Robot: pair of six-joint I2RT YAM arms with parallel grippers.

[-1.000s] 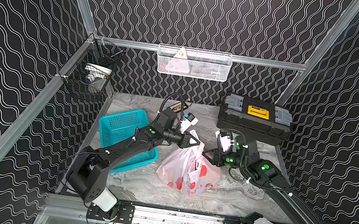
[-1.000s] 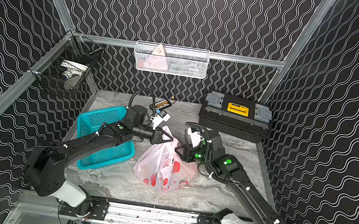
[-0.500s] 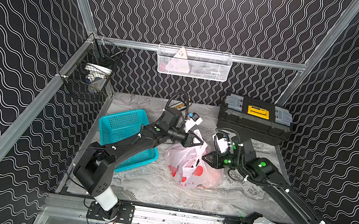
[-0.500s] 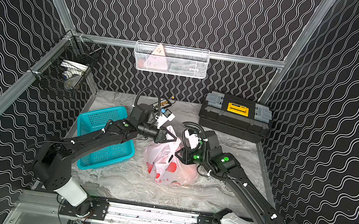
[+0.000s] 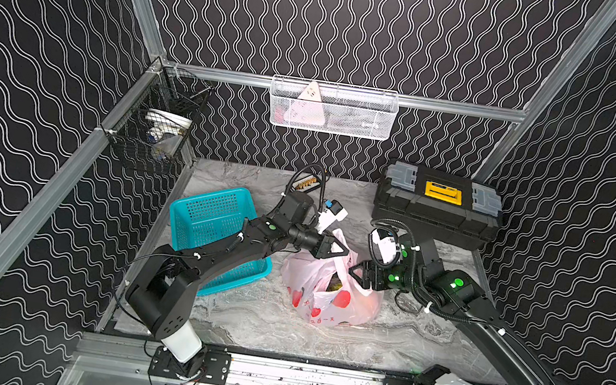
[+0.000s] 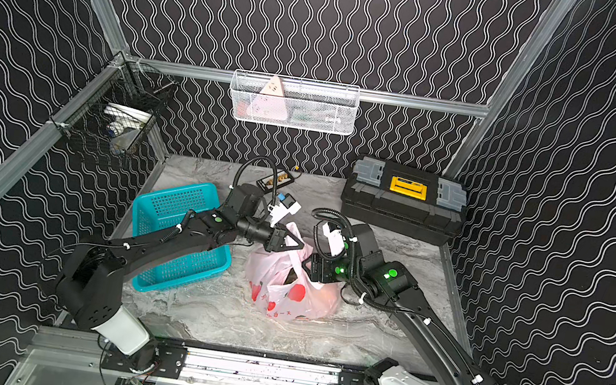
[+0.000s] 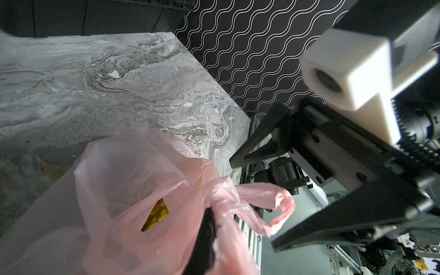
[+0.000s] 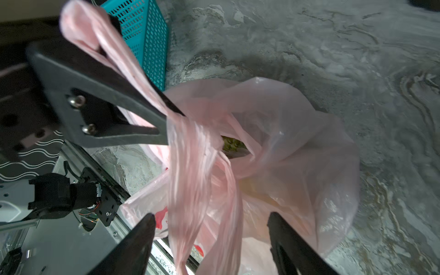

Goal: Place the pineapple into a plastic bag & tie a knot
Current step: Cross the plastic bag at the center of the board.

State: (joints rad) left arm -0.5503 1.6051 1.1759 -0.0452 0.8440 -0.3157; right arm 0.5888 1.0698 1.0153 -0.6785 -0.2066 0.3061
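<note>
The pale-pink plastic bag (image 5: 328,300) (image 6: 294,296) with red prints stands mid-table. The pineapple shows through its mouth as a yellow-green patch (image 8: 232,145) (image 7: 156,214). My left gripper (image 5: 343,249) (image 7: 214,240) is above the bag, shut on a stretched handle strand (image 8: 133,71). Just right of the bag's top, my right gripper (image 5: 358,276) (image 8: 210,217) is open. Loose handle strands (image 8: 190,190) hang between its fingers, which do not pinch them. A free handle loop (image 7: 281,207) sticks out beside a twisted bunch; I cannot make out a tied knot.
A teal mesh basket (image 5: 211,225) lies under the left arm. A black toolbox (image 5: 437,203) stands at the back right and a power strip (image 5: 305,183) at the back. A white wire basket (image 5: 332,109) and a black one (image 5: 160,127) hang on the walls.
My right gripper has opened and let go of the bag's handle, which now hangs loose between its fingers. The left gripper stays shut on its strand.
</note>
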